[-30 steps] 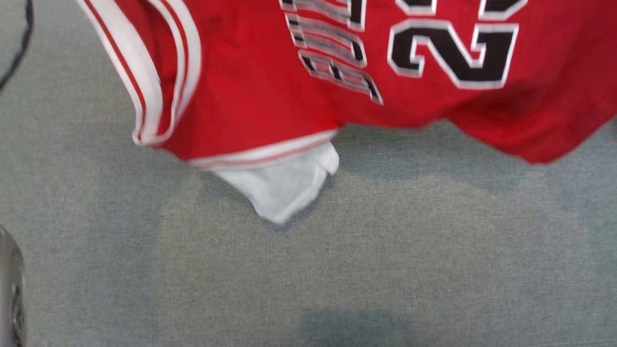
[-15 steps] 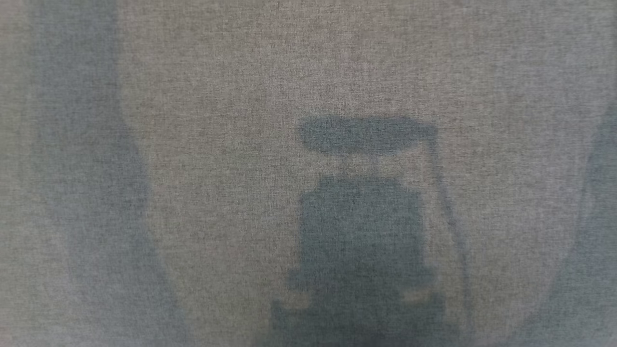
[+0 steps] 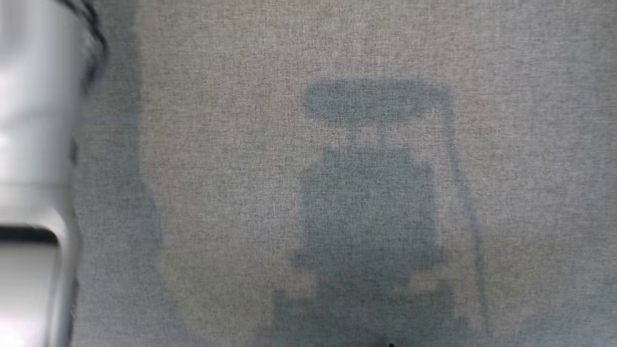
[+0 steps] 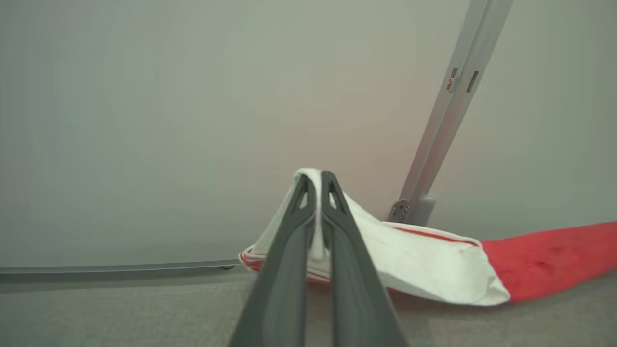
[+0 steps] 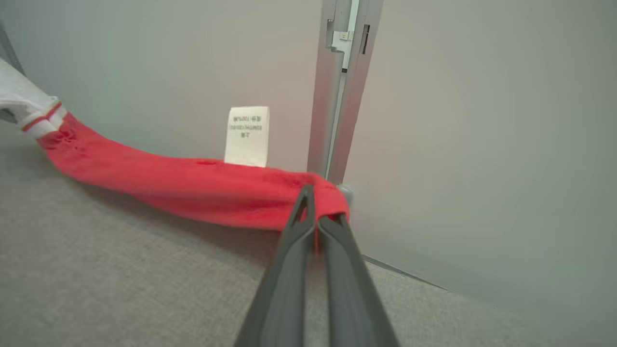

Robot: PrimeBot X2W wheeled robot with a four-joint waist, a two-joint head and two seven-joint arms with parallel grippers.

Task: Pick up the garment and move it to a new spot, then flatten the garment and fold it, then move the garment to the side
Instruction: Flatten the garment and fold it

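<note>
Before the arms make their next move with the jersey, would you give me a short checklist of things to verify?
1. The left gripper shut on the white sleeve of the garment: ok.
2. The right gripper shut on the garment's red part: ok.
3. Garment spread flat: not ok; it hangs bunched in a band between the grippers.
4. Garment off the grey surface: cannot tell; its middle sags low.
5. The white label free of both grippers: ok.

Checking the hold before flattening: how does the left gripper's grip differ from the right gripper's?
The left gripper pinches the garment's white sleeve; the right gripper pinches its red fabric, near a white label. Cloth peaks above the left gripper's tips but drapes over one of the right gripper's. Both are shut on the garment.
</note>
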